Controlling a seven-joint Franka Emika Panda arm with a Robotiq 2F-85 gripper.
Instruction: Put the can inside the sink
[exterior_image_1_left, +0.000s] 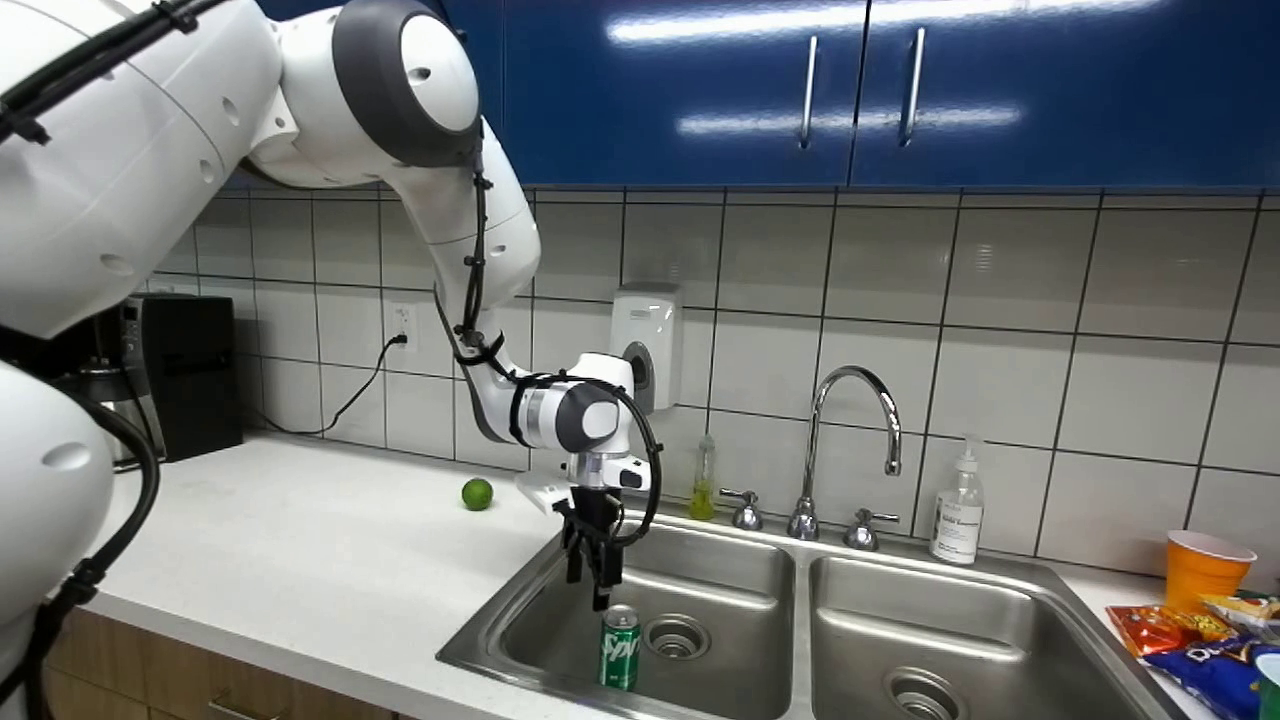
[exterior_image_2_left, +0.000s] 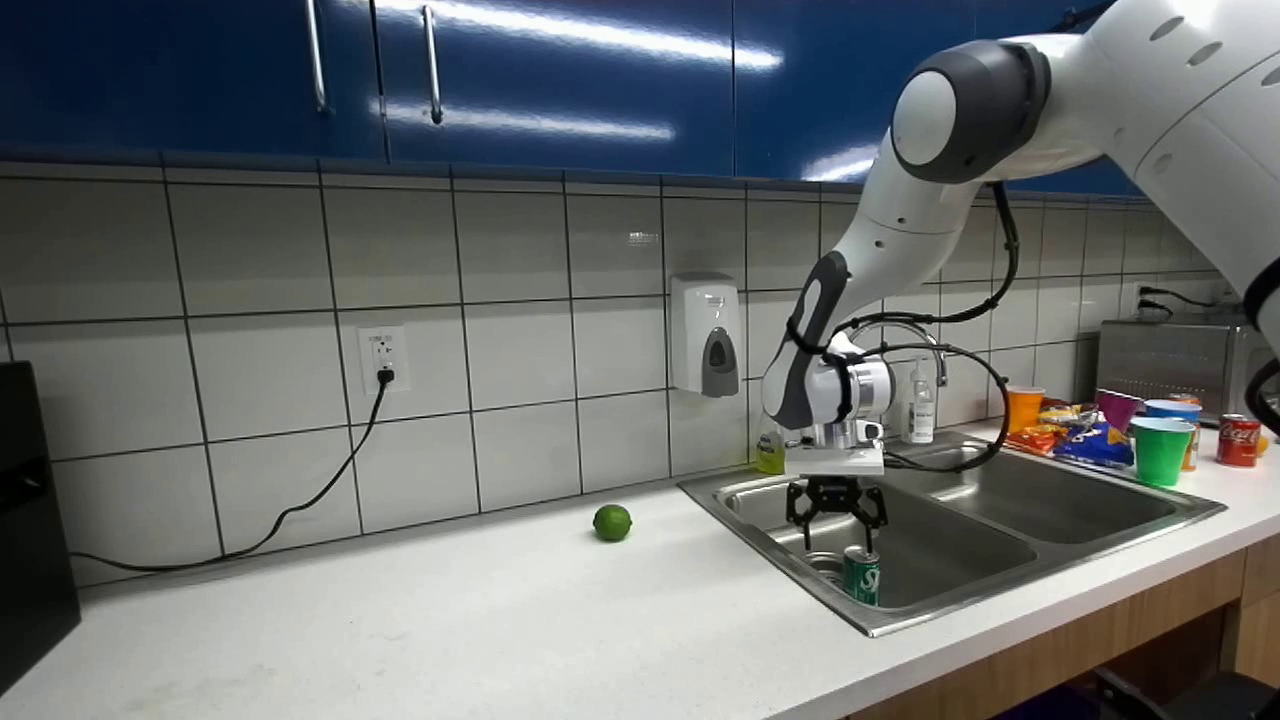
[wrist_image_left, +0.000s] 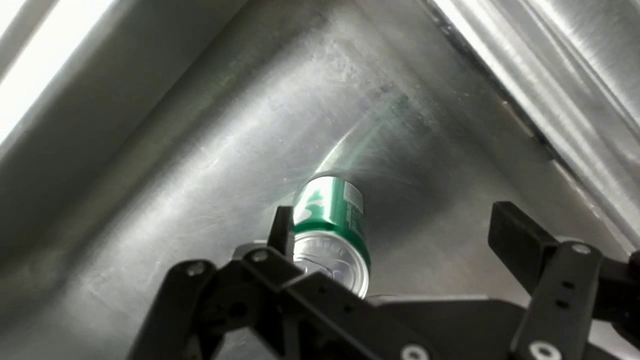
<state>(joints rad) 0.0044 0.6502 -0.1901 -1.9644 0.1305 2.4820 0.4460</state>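
The green can (exterior_image_1_left: 619, 662) stands upright on the floor of the sink basin nearer the lime. The can also shows in an exterior view (exterior_image_2_left: 861, 578) and in the wrist view (wrist_image_left: 331, 205), with its silvery top toward the camera. The stainless double-basin sink (exterior_image_1_left: 803, 630) is set in the counter. My gripper (exterior_image_1_left: 588, 590) is open, pointing down just above the can, with nothing between its fingers. In the wrist view the gripper (wrist_image_left: 392, 220) has its left finger overlapping the can's edge; I cannot tell if they touch. The left finger linkage hides part of the can's top.
A chrome faucet (exterior_image_1_left: 850, 375) rises behind the basins, with a soap bottle (exterior_image_1_left: 958, 510) and a yellow-green bottle (exterior_image_1_left: 703, 485) beside it. A lime (exterior_image_2_left: 612, 522) lies on the white counter. Cups, including a green cup (exterior_image_2_left: 1161, 450), snack bags (exterior_image_2_left: 1095, 443) and a red can (exterior_image_2_left: 1238, 441) stand beyond the sink.
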